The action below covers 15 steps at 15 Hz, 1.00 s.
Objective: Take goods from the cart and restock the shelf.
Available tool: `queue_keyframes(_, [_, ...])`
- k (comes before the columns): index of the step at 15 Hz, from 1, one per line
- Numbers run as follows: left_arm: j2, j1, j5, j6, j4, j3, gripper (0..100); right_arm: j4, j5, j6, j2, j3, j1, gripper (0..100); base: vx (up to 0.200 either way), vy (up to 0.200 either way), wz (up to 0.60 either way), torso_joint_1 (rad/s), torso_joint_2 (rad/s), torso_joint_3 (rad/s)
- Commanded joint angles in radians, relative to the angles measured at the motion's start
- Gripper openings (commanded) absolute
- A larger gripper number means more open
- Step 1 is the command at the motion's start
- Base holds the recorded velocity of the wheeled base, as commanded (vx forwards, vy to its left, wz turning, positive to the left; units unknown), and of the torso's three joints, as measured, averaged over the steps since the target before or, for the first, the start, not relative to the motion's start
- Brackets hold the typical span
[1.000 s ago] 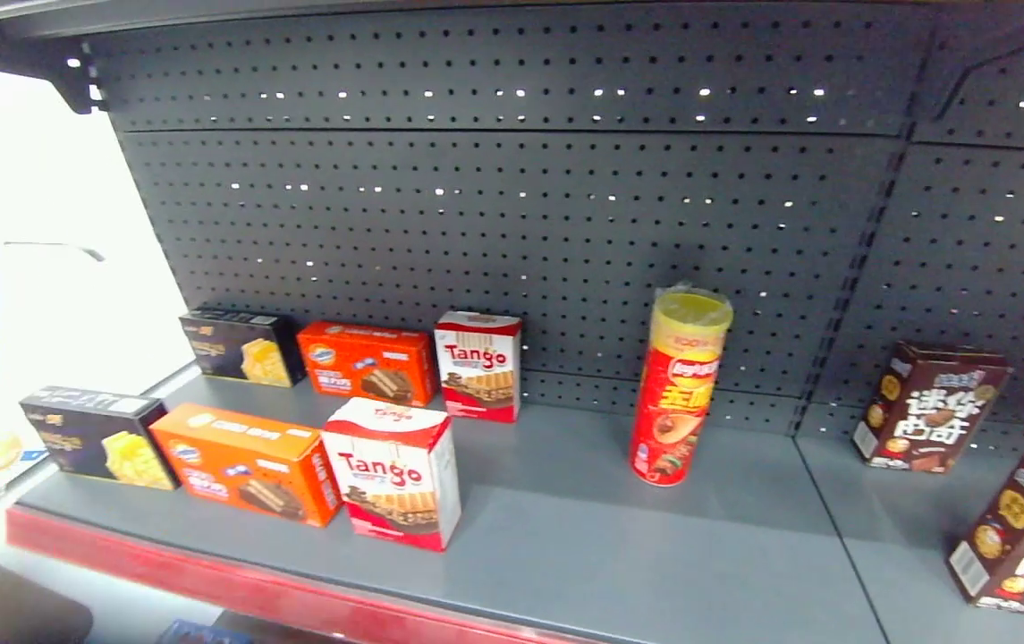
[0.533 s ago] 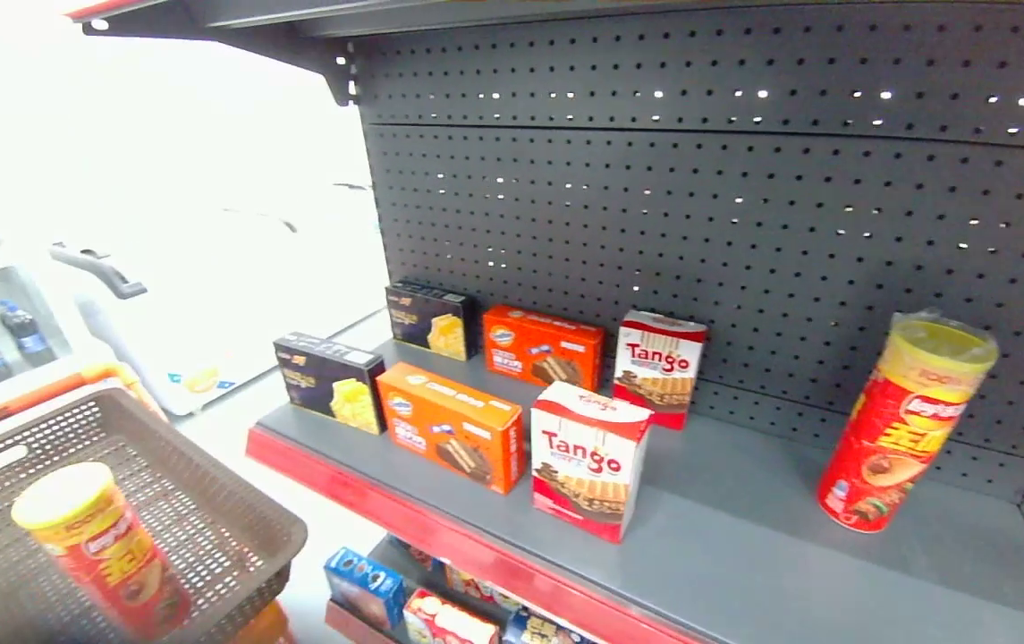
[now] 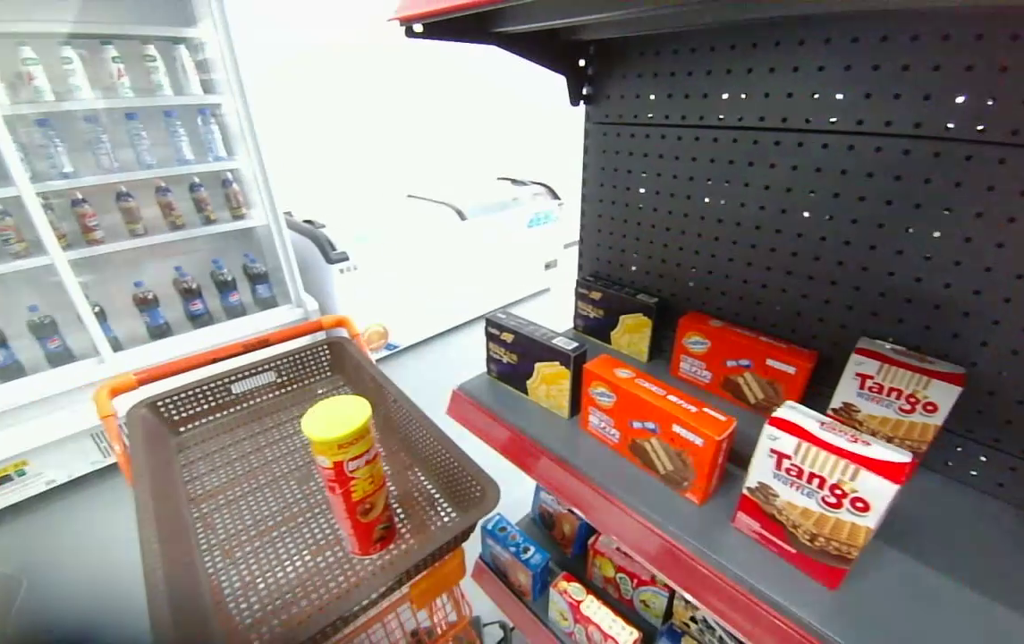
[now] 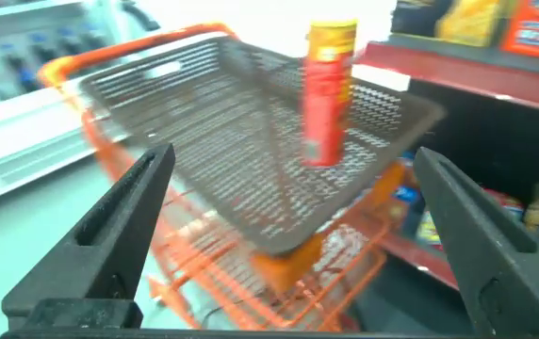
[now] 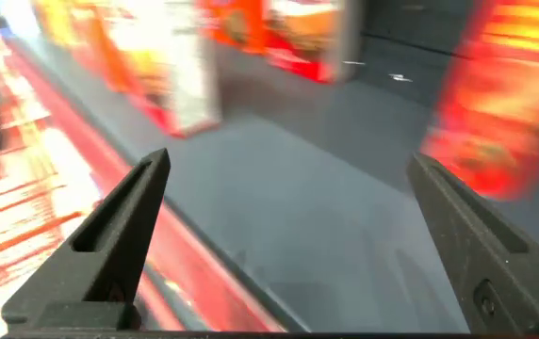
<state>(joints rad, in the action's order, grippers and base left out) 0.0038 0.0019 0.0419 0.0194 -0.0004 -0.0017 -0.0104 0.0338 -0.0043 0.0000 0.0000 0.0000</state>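
Left gripper (image 4: 295,158) spread wide, empty. Straight ahead of it, well apart: chip can (image 4: 326,94) upright in cart basket (image 4: 204,122), lower cart tiers partly hidden behind the fingers. Right gripper (image 5: 288,162) likewise spread, empty, over bare shelf (image 5: 326,226). Beyond one finger a red blur (image 5: 505,104), possibly another can, too smeared to call. Beyond the other finger, blurred boxes (image 5: 175,66).
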Motion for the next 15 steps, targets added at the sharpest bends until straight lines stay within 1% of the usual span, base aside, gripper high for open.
queue_keyframes(1, [0.001,0.000,0.001,0.001,0.000,0.000,100,0.001,0.000,0.000,0.002,0.000,0.000,100,0.000,0.000,0.00,0.000,0.00,0.000])
queue_keyframes(3, [0.001,0.000,0.004,0.007,-0.001,-0.003,100,0.001,0.000,0.000,0.000,0.000,0.000,100,0.000,0.000,0.00,0.000,0.00,0.000])
queue_keyframes(4, [0.002,0.000,0.023,0.010,0.005,-0.037,100,0.001,0.000,0.000,0.000,0.000,0.000,100,0.000,0.000,0.00,0.000,0.00,0.000])
queue_keyframes(5, [0.048,-0.013,0.046,0.017,0.016,-0.110,100,0.001,0.000,0.000,0.000,0.000,0.000,100,0.000,0.000,0.00,0.000,0.00,0.000])
queue_keyframes(6, [0.107,-0.013,0.049,0.021,0.037,-0.152,100,0.001,0.000,0.000,0.002,0.000,0.000,100,0.000,0.000,0.00,0.000,0.00,0.000])
queue_keyframes(7, [0.255,-0.013,0.047,0.031,0.066,-0.261,100,0.001,0.000,0.000,0.002,0.000,0.000,100,0.000,0.000,0.00,0.000,0.00,0.000])
queue_keyframes(8, [0.305,-0.011,0.046,0.036,0.066,-0.296,100,0.001,0.000,0.000,0.000,0.000,0.000,100,0.000,0.000,0.00,0.000,0.00,0.000])
queue_keyframes(9, [0.473,-0.005,0.042,0.040,0.063,-0.371,100,0.001,0.000,0.000,0.002,0.000,0.000,100,0.000,0.000,0.00,0.000,0.00,0.000])
queue_keyframes(10, [0.550,-0.005,0.038,0.044,0.059,-0.402,100,0.001,0.000,0.000,0.000,0.000,0.000,100,0.000,0.000,0.00,0.000,0.00,0.000])
queue_keyframes(12, [0.645,-0.013,0.018,0.073,0.057,-0.420,100,0.001,0.000,0.000,0.000,0.000,0.000,100,0.000,0.000,0.00,0.000,0.00,0.000])
queue_keyframes(13, [0.706,-0.008,0.019,0.088,0.056,-0.423,100,0.001,0.000,0.000,0.002,0.000,0.000,100,0.000,0.000,0.00,0.000,0.00,0.000])
queue_keyframes(15, [0.777,0.032,0.050,0.094,0.051,-0.425,100,0.001,0.000,0.000,0.000,0.000,0.000,100,0.000,0.000,0.00,0.000,0.00,0.000])
